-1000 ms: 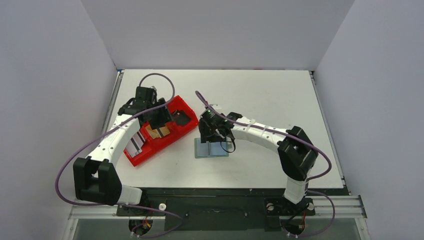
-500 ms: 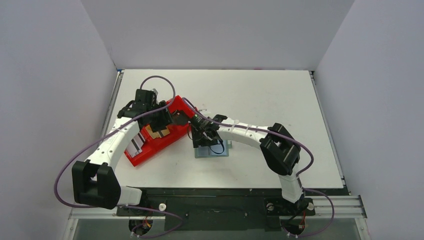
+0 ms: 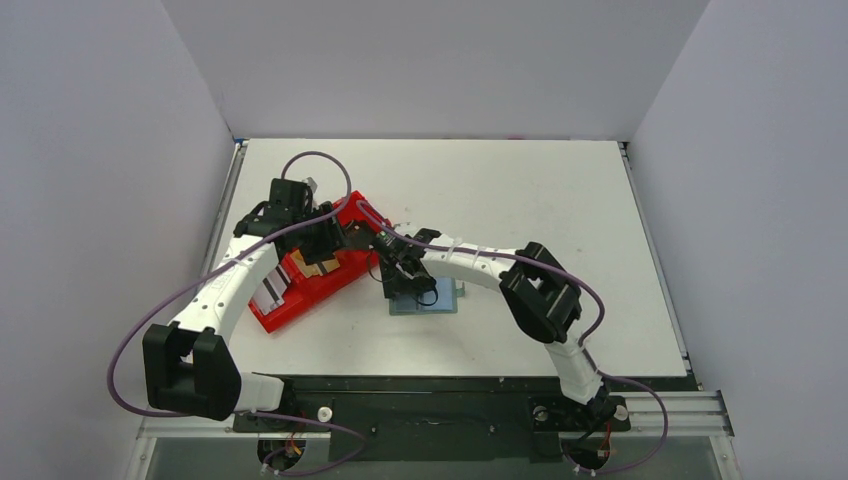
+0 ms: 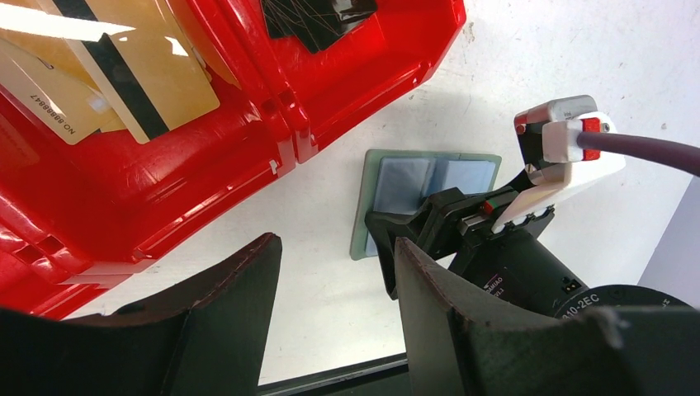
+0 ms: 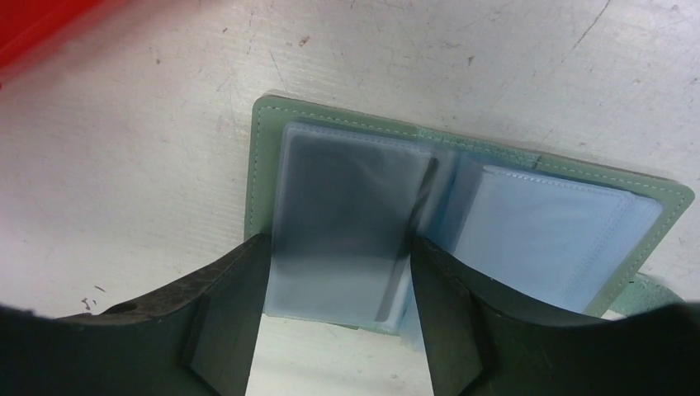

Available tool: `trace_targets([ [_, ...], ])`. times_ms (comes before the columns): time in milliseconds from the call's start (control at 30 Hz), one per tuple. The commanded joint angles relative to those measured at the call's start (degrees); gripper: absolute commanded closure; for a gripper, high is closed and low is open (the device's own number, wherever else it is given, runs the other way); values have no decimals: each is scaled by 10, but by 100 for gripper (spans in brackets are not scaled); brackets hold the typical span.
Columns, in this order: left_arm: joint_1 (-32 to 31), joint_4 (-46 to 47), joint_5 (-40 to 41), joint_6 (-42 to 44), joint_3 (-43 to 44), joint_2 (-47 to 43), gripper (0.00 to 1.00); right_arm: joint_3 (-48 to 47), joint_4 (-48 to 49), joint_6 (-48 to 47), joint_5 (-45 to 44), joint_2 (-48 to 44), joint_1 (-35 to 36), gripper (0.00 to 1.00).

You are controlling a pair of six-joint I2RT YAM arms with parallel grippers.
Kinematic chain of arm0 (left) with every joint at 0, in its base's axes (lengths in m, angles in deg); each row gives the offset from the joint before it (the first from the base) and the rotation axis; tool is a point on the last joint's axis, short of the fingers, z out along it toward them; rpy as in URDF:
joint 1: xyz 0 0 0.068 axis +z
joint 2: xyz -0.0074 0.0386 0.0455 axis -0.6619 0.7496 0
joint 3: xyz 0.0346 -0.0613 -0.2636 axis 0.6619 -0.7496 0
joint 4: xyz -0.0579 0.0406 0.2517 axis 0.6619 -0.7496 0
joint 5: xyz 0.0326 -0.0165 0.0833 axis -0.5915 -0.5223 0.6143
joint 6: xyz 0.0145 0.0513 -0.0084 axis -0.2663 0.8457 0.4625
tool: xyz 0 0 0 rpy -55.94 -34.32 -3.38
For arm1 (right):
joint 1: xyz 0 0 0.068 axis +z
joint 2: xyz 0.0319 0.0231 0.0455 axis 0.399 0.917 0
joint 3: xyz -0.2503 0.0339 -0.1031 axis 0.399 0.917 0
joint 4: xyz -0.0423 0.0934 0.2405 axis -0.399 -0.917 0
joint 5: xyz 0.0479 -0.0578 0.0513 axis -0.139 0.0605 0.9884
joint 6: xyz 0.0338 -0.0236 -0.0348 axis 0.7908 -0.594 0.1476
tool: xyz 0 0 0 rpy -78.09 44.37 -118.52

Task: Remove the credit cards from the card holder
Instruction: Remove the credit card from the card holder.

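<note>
Now the left gripper [image 4: 334, 276] is hovering open and empty over the red tray [image 4: 248, 165], where tan credit cards [image 4: 124, 74] are lying. Just right of it, the card holder [image 5: 561, 239] is lying unfolded on the tabletop [image 3: 550, 200], and the right gripper [image 5: 338, 256] is standing open around its left sleeve, probably to reach another card.

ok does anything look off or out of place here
Nothing spilled or damaged. The red tray sits askew, diagonal to the table edges, and the credit cards in it lie in a loose overlapping heap. The card holder lies open on the table beside it.
</note>
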Motion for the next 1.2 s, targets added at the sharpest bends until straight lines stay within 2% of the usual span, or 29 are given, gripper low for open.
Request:
trace_targets([
  [0, 3, 6, -14, 12, 0, -13, 49, -18, -17, -4, -24, 19, 5, 41],
  [100, 2, 9, -19, 12, -2, -8, 50, -13, -17, -4, -22, 21, 5, 44],
  [267, 3, 15, -24, 12, -8, 0, 50, 11, -4, -2, -11, 12, 1, 55],
  [400, 1, 17, -28, 11, -11, 6, 49, 34, 19, 0, 1, -5, -6, 53],
  [767, -18, 27, -35, 2, -21, 19, 49, 104, 89, 13, 43, -51, -34, 82],
  [933, -42, 38, -41, -9, -32, 33, 50, 134, 121, 23, 71, -80, -46, 90],
  [1033, -62, 52, -43, -22, -38, 48, 53, 153, 140, 30, 78, -99, -55, 91],
  [1167, -101, 72, -42, -39, -38, 78, 62, 173, 157, 36, 83, -119, -64, 92],
])
